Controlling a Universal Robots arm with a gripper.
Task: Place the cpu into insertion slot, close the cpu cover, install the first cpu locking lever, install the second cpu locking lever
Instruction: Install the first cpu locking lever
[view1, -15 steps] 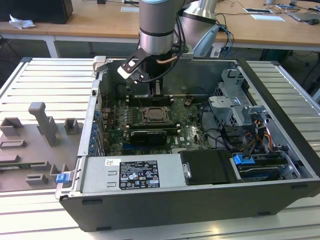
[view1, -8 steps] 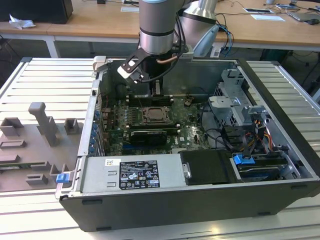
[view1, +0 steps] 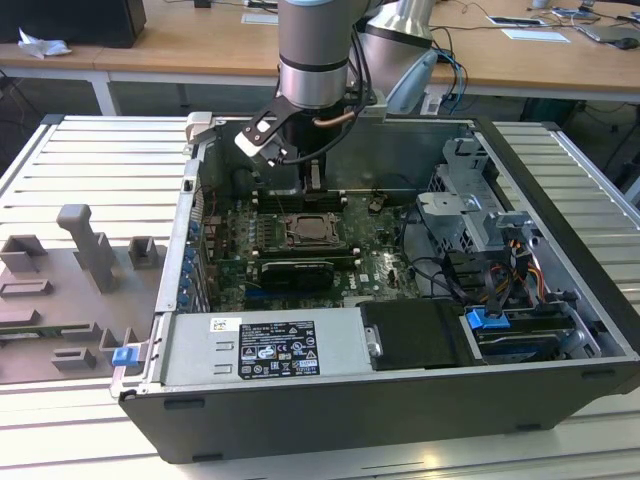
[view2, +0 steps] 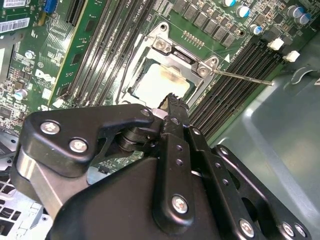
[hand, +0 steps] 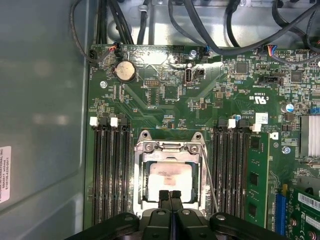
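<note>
The cpu is sitting in the insertion slot on the green motherboard, with the cpu cover lying flat around it. The gripper is hovering close over the slot's edge, its fingers clenching together on nothing; in the exterior view it is hanging at twelve o'clock from the slot. A thin locking lever is sticking out sideways.

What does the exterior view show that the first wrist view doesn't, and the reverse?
Exterior view's extras: the silver power supply, the drive cage, the grey fixture tray beside the case. First wrist view's extras: the coin battery, white memory-slot latches. Shared: the cpu seated under the cpu cover, claw shut near it.
</note>
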